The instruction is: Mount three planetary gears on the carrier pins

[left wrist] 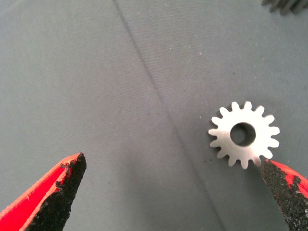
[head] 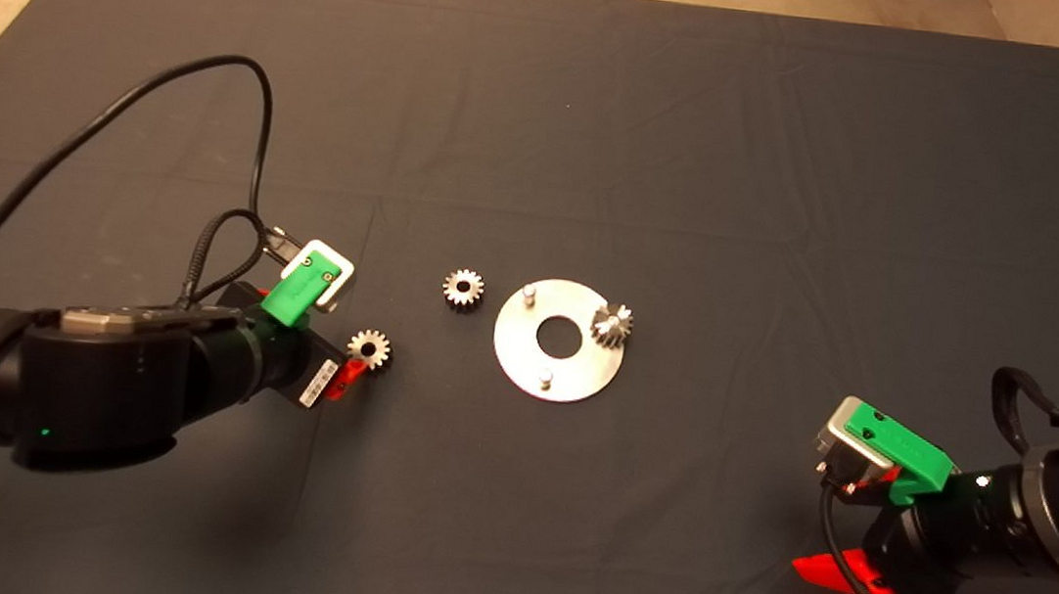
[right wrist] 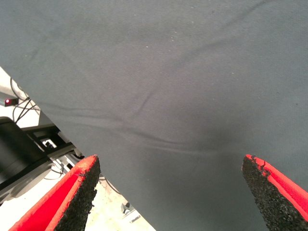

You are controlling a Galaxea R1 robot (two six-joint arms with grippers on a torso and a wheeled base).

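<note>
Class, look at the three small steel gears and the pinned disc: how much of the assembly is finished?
One small silvery steel gear sits on the shiny round disc, tilted. The open left end effector flanks a second gear. A third gear lies on the mat; two pins are bare.

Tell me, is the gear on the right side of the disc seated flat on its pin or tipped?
Tipped. That gear leans at the edge of the disc, its tooth flanks showing, unlike the flat gear on the mat.

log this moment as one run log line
left gripper open beside loose gear | one gear on disc | right gripper idle, open
</note>
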